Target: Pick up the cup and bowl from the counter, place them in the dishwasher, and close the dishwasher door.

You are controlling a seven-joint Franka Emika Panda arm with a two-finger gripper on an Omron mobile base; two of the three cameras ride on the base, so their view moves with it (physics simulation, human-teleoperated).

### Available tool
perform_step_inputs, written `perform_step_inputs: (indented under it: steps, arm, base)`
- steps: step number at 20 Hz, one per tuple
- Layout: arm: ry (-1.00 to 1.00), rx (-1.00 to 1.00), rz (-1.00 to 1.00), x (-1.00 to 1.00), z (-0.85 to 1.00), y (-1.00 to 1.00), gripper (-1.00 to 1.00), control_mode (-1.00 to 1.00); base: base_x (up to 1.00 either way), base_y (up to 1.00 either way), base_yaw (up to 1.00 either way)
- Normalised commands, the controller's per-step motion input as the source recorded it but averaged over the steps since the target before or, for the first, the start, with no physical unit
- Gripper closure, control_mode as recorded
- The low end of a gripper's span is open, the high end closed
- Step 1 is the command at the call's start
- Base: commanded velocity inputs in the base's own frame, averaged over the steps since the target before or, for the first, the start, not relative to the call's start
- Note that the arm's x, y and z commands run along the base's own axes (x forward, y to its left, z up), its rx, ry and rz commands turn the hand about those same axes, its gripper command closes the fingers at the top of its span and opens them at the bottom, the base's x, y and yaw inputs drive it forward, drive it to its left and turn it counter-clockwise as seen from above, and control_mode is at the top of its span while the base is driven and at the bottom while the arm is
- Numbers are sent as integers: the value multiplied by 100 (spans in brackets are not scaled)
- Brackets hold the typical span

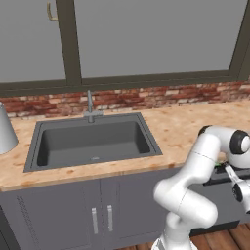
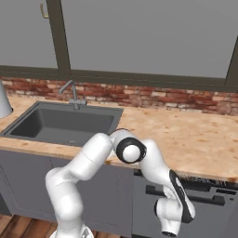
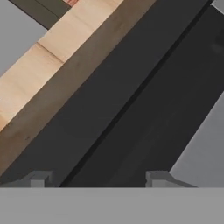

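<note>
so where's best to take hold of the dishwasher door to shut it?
Probably the black top edge of the dishwasher door, approached from the front, just under the counter. The panel is flat, with a black bar handle across the front, and it seems to lean out at the top, so that edge is a graspable lip. The gripper is open.

My own arm hides part of the dishwasher [image 2: 209, 195]. The big pale cone [image 1: 6, 132] on the counter [image 1: 195, 124] is cut off by the picture's edge.

Two base views from behind, sharing sink [image 1: 93, 139] and counter [image 2: 195, 139], hand view close on dishwasher door [image 3: 144, 113]
</note>
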Motion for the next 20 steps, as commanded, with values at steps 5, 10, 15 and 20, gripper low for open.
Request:
perform_step_inputs:
  steps: [5, 10, 15, 20]
  arm:
    - [-18, 0, 0, 44, -65, -27, -100, -100]
    - [-18, -3, 0, 30, -78, -32, -100, -100]
    - [-16, -7, 2, 37, -88, -34, -100, -100]
    - [-12, -6, 2, 66, -86, -23, -100, -100]
  base:
    - [0, 0, 0]
    - [0, 0, 0]
    - [0, 0, 0]
    - [0, 0, 0]
